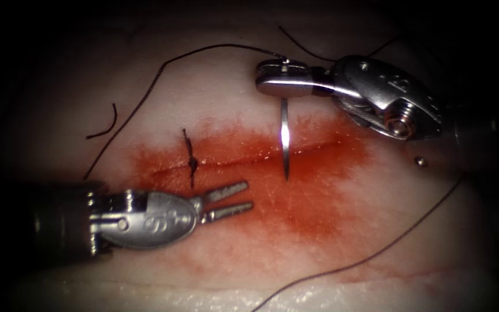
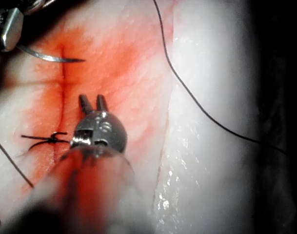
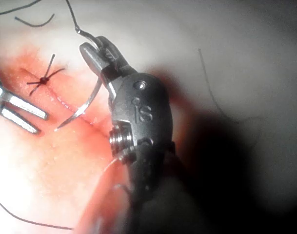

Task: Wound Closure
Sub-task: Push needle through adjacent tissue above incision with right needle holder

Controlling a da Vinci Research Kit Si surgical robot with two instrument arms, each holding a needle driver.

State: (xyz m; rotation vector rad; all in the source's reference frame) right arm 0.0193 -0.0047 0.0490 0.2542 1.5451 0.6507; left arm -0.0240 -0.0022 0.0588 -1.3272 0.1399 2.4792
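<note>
Right end effector [image 1: 281,78]: clenched on the needle [image 1: 285,138] near its thread end.
Needle: hangs below those jaws, tip over the cut [image 1: 232,160], not in the tissue [image 1: 319,242].
Left end effector [image 1: 229,202]: released, empty, just below the cut, near the knot [image 1: 192,164].
Thread [image 1: 145,98]: trails from the needle across the tissue.

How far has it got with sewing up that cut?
Done: one knotted stitch crosses the cut toward its left end. In hand: the right tool grips the needle near its thread end, point over the cut, not in the tissue. The left tool is open, empty. Left: the cut's remaining length lies unstitched.
</note>
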